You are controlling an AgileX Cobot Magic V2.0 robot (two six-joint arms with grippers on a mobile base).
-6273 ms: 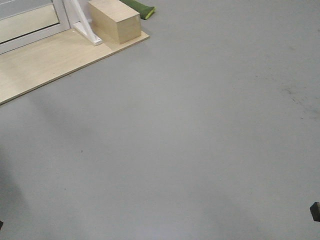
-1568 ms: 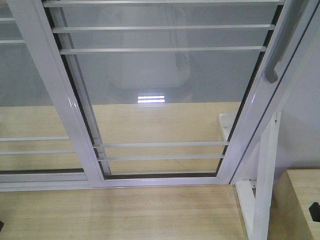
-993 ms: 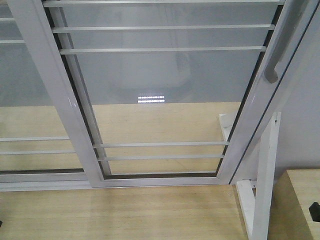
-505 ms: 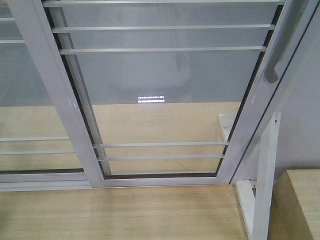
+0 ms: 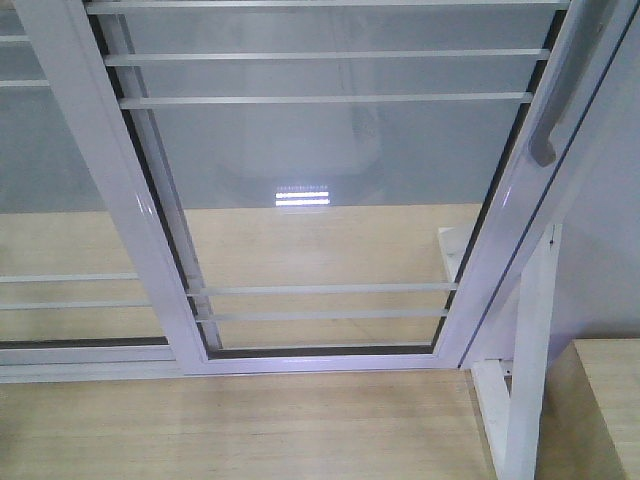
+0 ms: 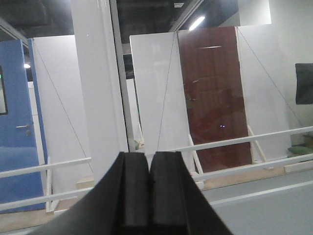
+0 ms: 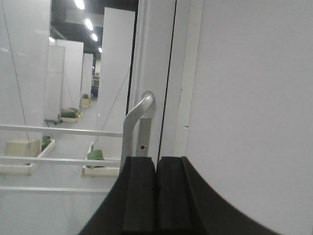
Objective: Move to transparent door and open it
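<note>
Door: clear glass in a white frame (image 5: 330, 250), filling most of the front view and seen from above; its bottom rail rests on the track at floor level.
Handle: curved, silver-grey (image 5: 545, 135), on the door's right stile, upper right of the front view. In the right wrist view it (image 7: 133, 128) stands straight ahead, just above the gripper tips.
Lock plate: narrow strip (image 7: 142, 146) beside the handle, just under its curved upper end, with a small red dot.
Bars: thin white horizontals (image 5: 320, 99) across the glass, a group high up and a pair low down.
Door edge: the handle-side stile sits just beside a plain white wall (image 7: 254, 98), with a dark seam between them.
Right gripper: (image 7: 156, 169) jaws pressed together, nothing between them; short of the handle, not touching it.
Left gripper: (image 6: 148, 169) jaws closed too, empty; facing the white frame upright (image 6: 95, 88) and the glass.
Second panel: white-framed glass (image 5: 60, 150) to the left, overlapped by the door's left stile.
Post: white brace (image 5: 527, 380) just right of the door's lower corner.
Platform: pale wood (image 5: 250, 430) under the door track.
Box: pale wood (image 5: 612, 400), lower right, beside the post.
Through the glass: a blue door (image 6: 14, 122) and a red-brown door (image 6: 215, 93), set among white panels.
</note>
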